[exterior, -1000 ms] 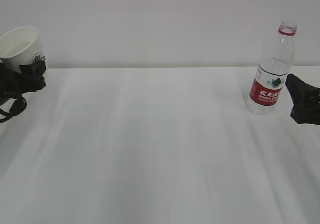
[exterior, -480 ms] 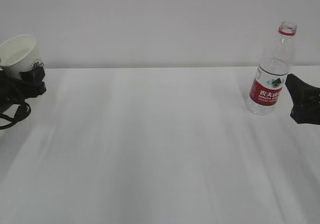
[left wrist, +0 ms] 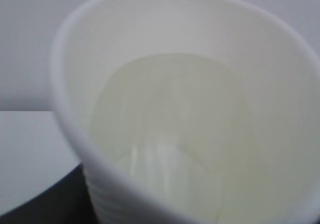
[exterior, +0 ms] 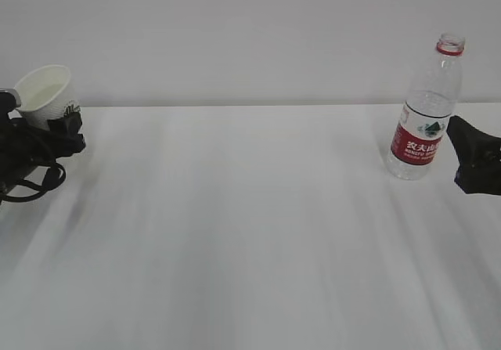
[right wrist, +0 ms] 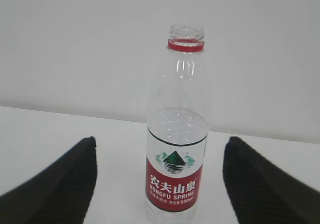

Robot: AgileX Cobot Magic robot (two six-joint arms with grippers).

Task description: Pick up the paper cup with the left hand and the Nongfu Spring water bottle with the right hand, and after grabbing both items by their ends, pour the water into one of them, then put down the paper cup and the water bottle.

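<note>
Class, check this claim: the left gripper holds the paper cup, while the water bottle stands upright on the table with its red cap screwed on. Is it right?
Not quite. The water bottle has no cap: the right wrist view shows an open neck above its red ring. The rest holds: the left gripper holds the paper cup, and the bottle stands upright on the table.

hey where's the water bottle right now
The water bottle stands upright on the table at the far right of the exterior view, just ahead of the right gripper, whose open jaws do not touch it.
</note>
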